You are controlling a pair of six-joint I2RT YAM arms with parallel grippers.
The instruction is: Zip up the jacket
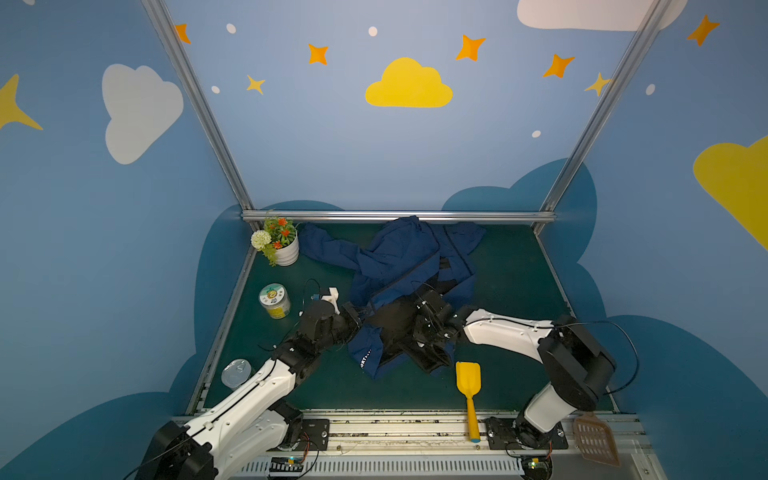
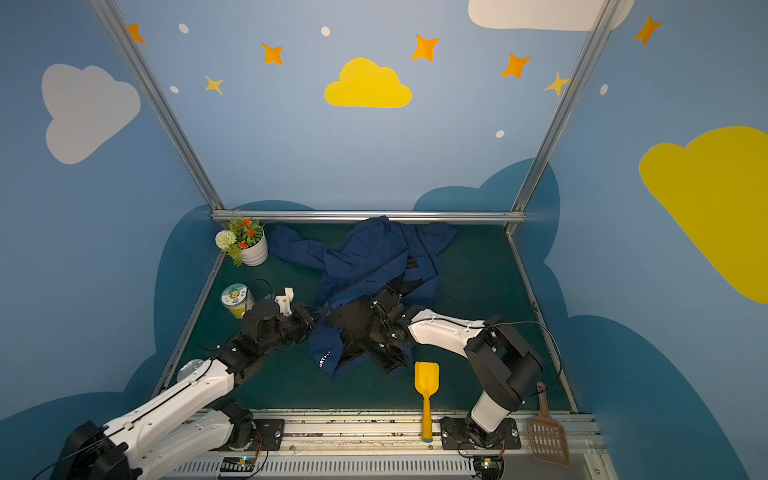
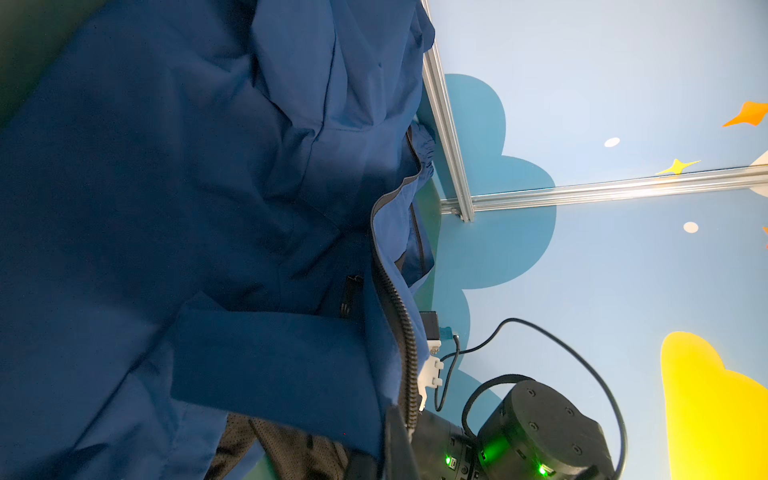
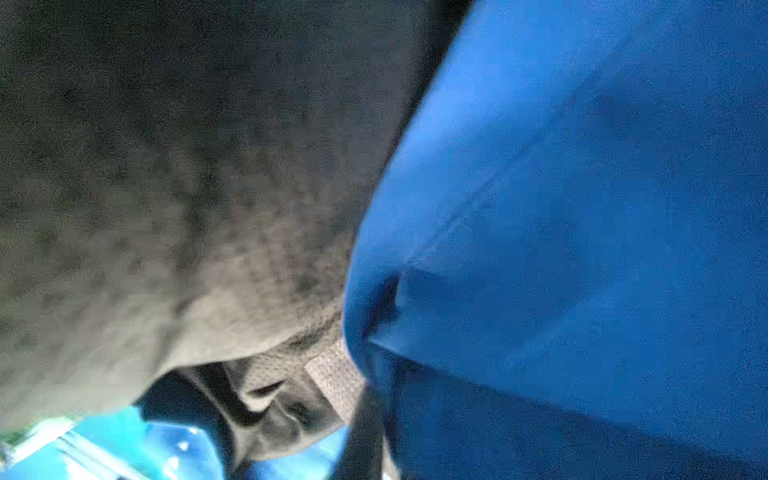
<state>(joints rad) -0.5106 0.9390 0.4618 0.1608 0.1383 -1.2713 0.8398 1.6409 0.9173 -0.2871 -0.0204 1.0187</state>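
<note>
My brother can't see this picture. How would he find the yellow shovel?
On the green table, look near the front edge, before the crumpled blue jacket. The shovel lies flat there, solid bright yellow, unlike the slotted brown scoop nearby.

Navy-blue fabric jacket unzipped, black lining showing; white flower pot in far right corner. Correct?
No: the white flower pot stands in the far left corner, as both top views show. The navy-blue fabric jacket is unzipped, black lining showing.

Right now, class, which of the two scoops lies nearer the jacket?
The solid yellow scoop, just in front of the jacket; the brown slotted scoop lies farther off, beyond the right arm's base.
</note>
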